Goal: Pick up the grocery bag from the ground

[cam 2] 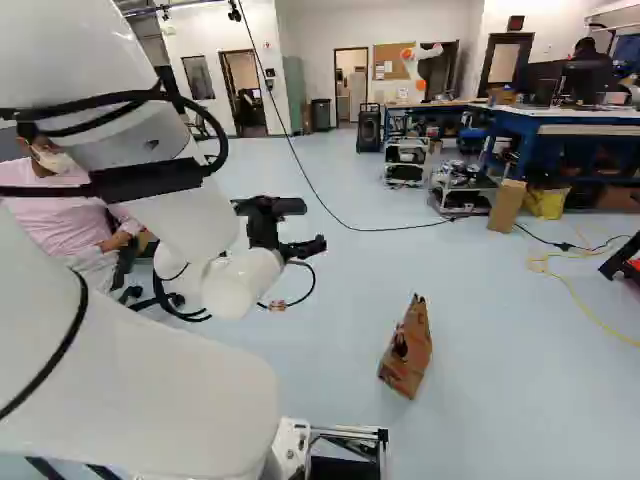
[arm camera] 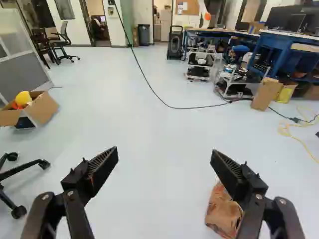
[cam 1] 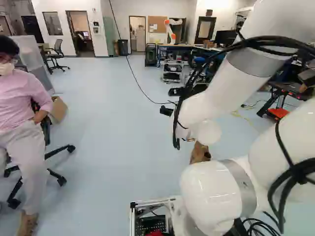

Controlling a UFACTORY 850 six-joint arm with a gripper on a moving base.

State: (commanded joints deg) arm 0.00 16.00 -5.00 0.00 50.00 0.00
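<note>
so, bag (cam 2: 408, 366) on floor (cam 2: 500, 400), its dark marks (cam 2: 400, 343) unreadable.

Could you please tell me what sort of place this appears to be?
Probably a robotics lab or workshop: another robot arm stands at the back, near blue workbenches and wheeled equipment carts.

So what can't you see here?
Inside the paper bag, right base view: sides hide it.
Some of it, left base view: behind the arm.
Some of it, wrist view: behind a jaw.
Near chair's seat, wrist view: past the edge.
What the screen shows, wrist view: too small.
</note>
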